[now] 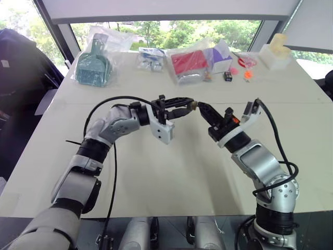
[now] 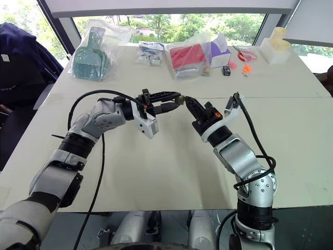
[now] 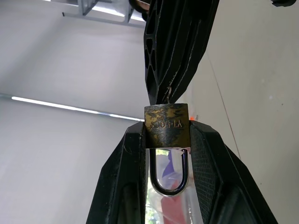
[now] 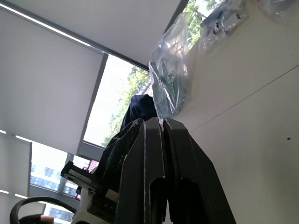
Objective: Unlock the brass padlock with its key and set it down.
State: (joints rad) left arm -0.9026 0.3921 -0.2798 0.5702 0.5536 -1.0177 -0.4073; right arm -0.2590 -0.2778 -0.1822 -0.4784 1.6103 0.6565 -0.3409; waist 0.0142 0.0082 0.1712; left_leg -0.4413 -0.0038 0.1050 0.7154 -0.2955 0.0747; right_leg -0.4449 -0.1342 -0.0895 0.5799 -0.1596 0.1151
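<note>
Mid-frame above the table, the left gripper (image 1: 188, 105) is clamping the tiny tarnished brass padlock (image 3: 167, 124) sideways, its keyhole end meeting the pinched-together right gripper (image 1: 200, 107) tip-on (key hidden, presumably there).

The key (image 3: 169, 95) largely hidden between right pincer (image 3: 164, 88) fingers, padlock (image 3: 167, 124) keyhole covered.
</note>
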